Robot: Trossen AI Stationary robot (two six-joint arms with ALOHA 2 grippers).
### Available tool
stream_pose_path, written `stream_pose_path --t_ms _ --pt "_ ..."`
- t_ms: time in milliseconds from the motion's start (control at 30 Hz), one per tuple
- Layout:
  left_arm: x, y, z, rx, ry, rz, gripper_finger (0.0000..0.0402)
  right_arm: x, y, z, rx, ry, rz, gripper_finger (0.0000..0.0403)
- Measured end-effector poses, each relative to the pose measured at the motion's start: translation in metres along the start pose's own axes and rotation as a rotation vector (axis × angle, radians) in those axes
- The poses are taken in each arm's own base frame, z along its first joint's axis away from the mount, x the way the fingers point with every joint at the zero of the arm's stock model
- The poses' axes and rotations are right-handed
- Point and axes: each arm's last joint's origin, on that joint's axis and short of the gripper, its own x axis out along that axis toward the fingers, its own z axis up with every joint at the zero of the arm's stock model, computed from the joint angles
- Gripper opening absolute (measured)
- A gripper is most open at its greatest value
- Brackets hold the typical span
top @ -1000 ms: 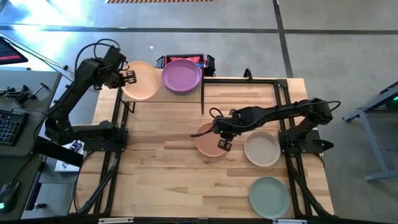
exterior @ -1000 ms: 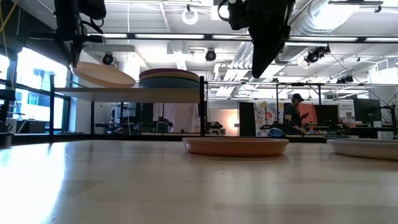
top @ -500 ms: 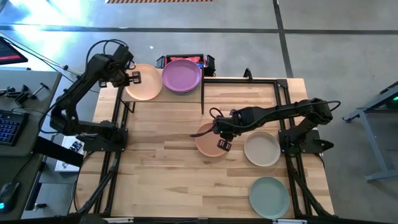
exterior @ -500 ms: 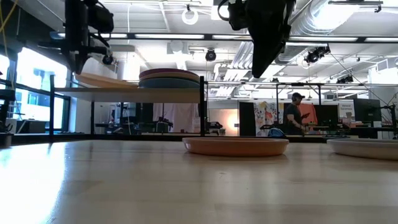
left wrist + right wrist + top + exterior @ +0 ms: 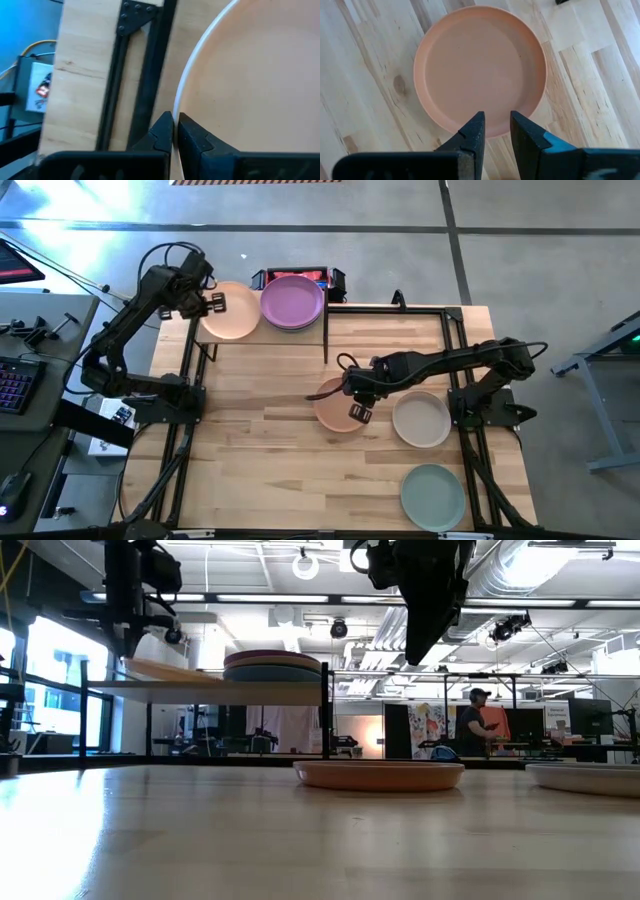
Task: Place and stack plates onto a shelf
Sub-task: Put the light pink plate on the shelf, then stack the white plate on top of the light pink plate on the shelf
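Left jaws: pressed together on the rim of the peach plate (image 5: 260, 70), one finger inside the lip and one outside, as the left wrist view shows.
Left gripper (image 5: 214, 304): at the left end of the shelf (image 5: 215, 686), gripping the peach plate's outer edge, the side turned away from the stack.
Peach plate on the shelf: lying on the shelf's left half, seen low and close to flat in the low view; whether it rests fully on the board cannot be told.
Stack: purple plate (image 5: 292, 301) on top, other plates under it, on the shelf's right half, just beside the peach plate.
Right jaws: slightly apart and holding nothing, standing over the near rim of the terracotta plate (image 5: 480, 70).
Right gripper (image 5: 357, 412): above the middle of the table (image 5: 260, 450), clear of the plate beneath it.
Deciding relation: the plate lies straight below the right jaws, its rim running across the gap between them, so a plain descent would probably put one finger inside the lip and one outside.
Nearer arm: the right, for all plates left on the table.
Other plates: cream plate (image 5: 421, 420) just beside the terracotta one toward the table's right edge; sage green plate (image 5: 433, 496) near the front right corner.
Step judged: left release is due; right pickup not yet begun.
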Motion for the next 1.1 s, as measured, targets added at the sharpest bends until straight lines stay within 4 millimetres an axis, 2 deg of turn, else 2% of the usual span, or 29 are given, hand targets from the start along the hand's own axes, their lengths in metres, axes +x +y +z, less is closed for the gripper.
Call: stream_pose_path --t_ms 367,667,867,1100 --pt "0.000 -0.001 0.001 -0.006 -0.002 -0.021 0.0059 0.000 0.000 0.000 -0.003 0.001 -0.001 0.0069" --pt "-0.001 -0.007 -0.004 0.093 0.100 -0.178 0.0056 0.000 0.000 -0.001 0.000 0.012 0.015 0.0069" --pt "-0.015 -0.011 -0.018 0.213 0.099 -0.286 0.0054 0.000 0.002 -0.002 0.038 0.047 0.060 0.0069" --pt "-0.042 -0.016 -0.046 0.332 0.041 -0.391 0.0054 -0.001 0.007 -0.005 0.114 0.056 0.072 0.0069"
